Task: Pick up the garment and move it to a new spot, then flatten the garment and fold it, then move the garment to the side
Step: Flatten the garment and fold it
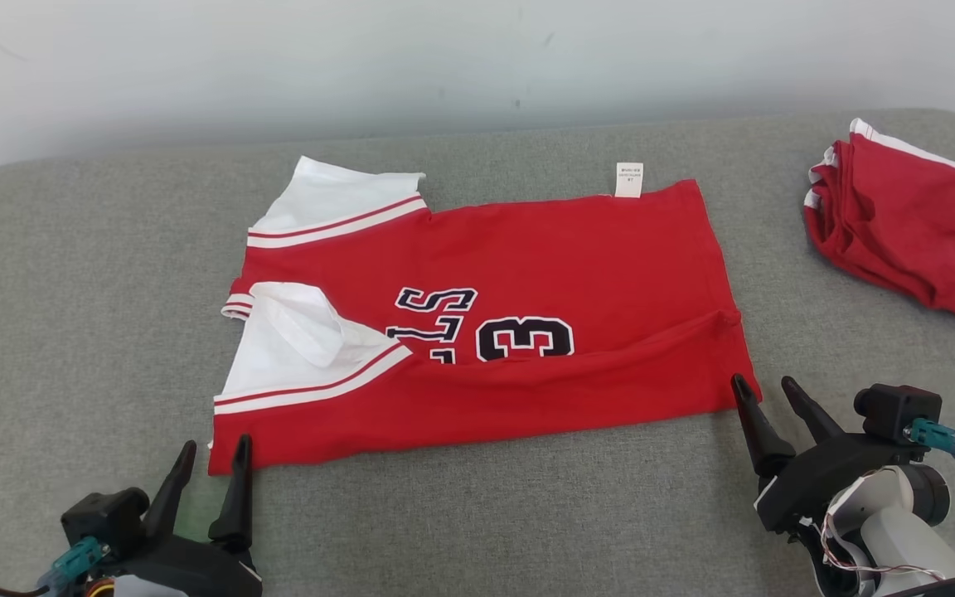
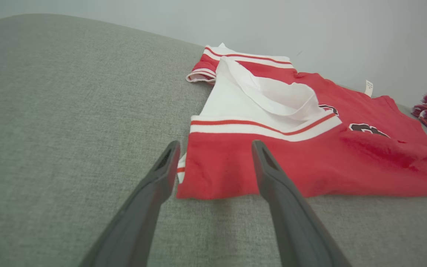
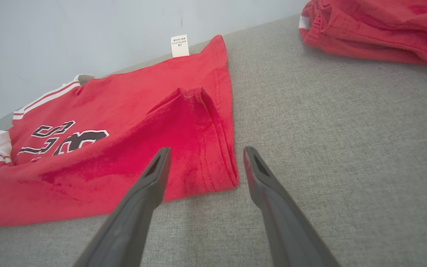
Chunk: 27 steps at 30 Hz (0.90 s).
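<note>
The grey fabric worktop (image 1: 71, 290) has bare room along its near and left sides. The red jersey (image 1: 544, 249) lies spread mid-worktop, its near edge folded over. A folded red garment (image 1: 908, 224) sits well apart, far right. The left tool (image 1: 216, 443) and right tool (image 1: 763, 381) stand open and empty at the jersey's near corners.

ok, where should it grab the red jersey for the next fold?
The red jersey: its two near-edge corners, approached low from the robot's side. That edge lies flat and straight; the open left gripper and right gripper face one corner each.
</note>
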Available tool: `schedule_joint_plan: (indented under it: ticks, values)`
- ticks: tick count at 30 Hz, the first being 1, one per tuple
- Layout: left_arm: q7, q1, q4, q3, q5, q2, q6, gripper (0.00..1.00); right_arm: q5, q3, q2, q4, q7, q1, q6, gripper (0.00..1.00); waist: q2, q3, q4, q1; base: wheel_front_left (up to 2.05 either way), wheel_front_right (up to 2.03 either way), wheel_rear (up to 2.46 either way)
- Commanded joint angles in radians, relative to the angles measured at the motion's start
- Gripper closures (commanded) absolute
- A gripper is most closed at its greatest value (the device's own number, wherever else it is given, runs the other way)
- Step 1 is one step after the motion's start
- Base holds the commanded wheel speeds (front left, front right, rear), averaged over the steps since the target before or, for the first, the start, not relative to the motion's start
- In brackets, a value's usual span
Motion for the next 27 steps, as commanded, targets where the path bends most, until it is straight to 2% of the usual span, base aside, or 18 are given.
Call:
schedule_joint_plan:
  ticks: [1, 20, 21, 22, 23, 24, 25, 26, 27]
  values:
    - [-0.003, 0.015, 0.014, 0.01, 0.011, -0.005, -0.005, 0.0, -0.02, -0.003, 0.003, 0.005, 0.003, 0.003, 0.0, 0.0, -0.0001, 0.008, -0.003, 0.0001, 0.0, 0.0, 0.0]
    - [-0.003, -0.044, 0.149, 0.08, 0.055, -0.057, -0.044, 0.0, -0.111, -0.02, 0.053, 0.095, -0.011, -0.041, 0.0, 0.0, -0.0001, 0.043, -0.001, 0.0001, 0.0, 0.0, 0.0]
    - [-0.003, -0.047, 0.157, 0.082, 0.058, -0.06, -0.046, 0.0, -0.113, -0.018, 0.058, 0.101, -0.011, -0.045, 0.0, 0.07, -0.0001, 0.045, -0.001, 0.0001, 0.0, 0.0, 0.0]
    - [-0.003, -0.05, 0.167, 0.083, 0.06, -0.064, -0.048, 0.0, -0.114, -0.017, 0.061, 0.107, -0.011, -0.048, 0.0, 0.25, -0.0001, 0.046, -0.001, 0.0001, 0.0, 0.0, 0.0]
    - [-0.002, -0.056, 0.176, 0.084, 0.061, -0.065, -0.05, 0.0, -0.114, -0.015, 0.064, 0.114, -0.013, -0.053, 0.0, 0.55, -0.0001, 0.048, -0.001, 0.0001, 0.0, 0.0, 0.0]
    - [-0.002, -0.062, 0.186, 0.089, 0.063, -0.066, -0.051, 0.0, -0.118, -0.012, 0.066, 0.121, -0.014, -0.058, 0.0, 0.6, -0.0001, 0.049, 0.0, 0.0001, 0.0, 0.0, 0.0]
    - [-0.002, -0.065, 0.203, 0.093, 0.064, -0.066, -0.049, 0.0, -0.12, -0.008, 0.069, 0.128, -0.017, -0.064, 0.0, 0.71, -0.0001, 0.051, 0.001, 0.0001, 0.0, 0.0, 0.0]
    - [0.0, -0.069, 0.219, 0.095, 0.065, -0.067, -0.049, 0.51, -0.122, -0.004, 0.073, 0.135, -0.02, -0.068, 0.0, 1.0, -0.0001, 0.052, 0.001, 0.0001, 0.0, 0.0, 0.0]
    - [0.0, -0.076, 0.228, 0.099, 0.064, -0.069, -0.051, 0.68, -0.122, -0.002, 0.076, 0.142, -0.022, -0.071, 0.0, 1.0, -0.0001, 0.053, 0.002, 0.0001, 0.0, 0.0, 0.0]
